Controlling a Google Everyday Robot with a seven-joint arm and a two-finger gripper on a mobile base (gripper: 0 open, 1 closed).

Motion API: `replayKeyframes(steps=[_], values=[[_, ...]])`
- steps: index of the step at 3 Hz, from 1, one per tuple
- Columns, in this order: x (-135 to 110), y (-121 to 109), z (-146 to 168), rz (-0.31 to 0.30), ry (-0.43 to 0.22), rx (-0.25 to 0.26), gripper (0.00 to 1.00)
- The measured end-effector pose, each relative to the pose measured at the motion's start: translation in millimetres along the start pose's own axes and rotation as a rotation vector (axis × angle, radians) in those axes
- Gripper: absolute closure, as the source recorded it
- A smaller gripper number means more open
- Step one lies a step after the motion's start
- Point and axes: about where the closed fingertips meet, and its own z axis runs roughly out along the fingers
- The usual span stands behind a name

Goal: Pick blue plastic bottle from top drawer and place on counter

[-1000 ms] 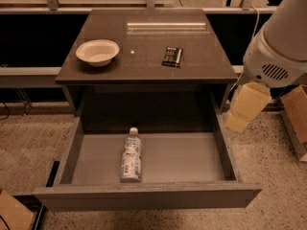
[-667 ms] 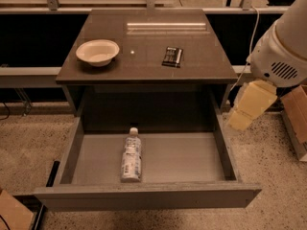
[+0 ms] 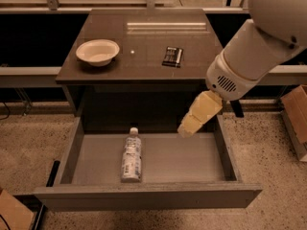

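Observation:
The blue plastic bottle point(image 3: 131, 157) lies on its side on the grey floor of the open top drawer point(image 3: 184, 164), left of the middle, with its white cap pointing toward the cabinet. The dark brown counter point(image 3: 144, 42) is above and behind the drawer. My gripper point(image 3: 191, 124) is the cream-coloured end of the white arm. It hangs over the back right part of the drawer, to the right of the bottle and well apart from it. It holds nothing that I can see.
A white bowl point(image 3: 98, 51) sits on the counter's left side and a black flat packet point(image 3: 172, 56) sits right of centre. The big white arm point(image 3: 259, 47) covers the counter's right edge. Cardboard boxes stand on the floor at the right point(image 3: 295, 114) and bottom left point(image 3: 12, 212).
The arm has swung left and down, from beside the cabinet's right side to over the drawer's back right part. The bottle, the bowl and the packet have not moved.

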Motion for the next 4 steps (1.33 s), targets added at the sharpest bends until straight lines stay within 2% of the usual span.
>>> replayKeyframes(steps=[1, 2, 3, 4], values=[[-30, 7, 44, 0.088, 0.000, -0.031, 0.00], [-30, 7, 43, 0.128, -0.003, -0.029, 0.00], [-28, 8, 60, 0.177, 0.016, -0.074, 0.00], [-41, 17, 93, 0.240, 0.008, -0.132, 0.00]])
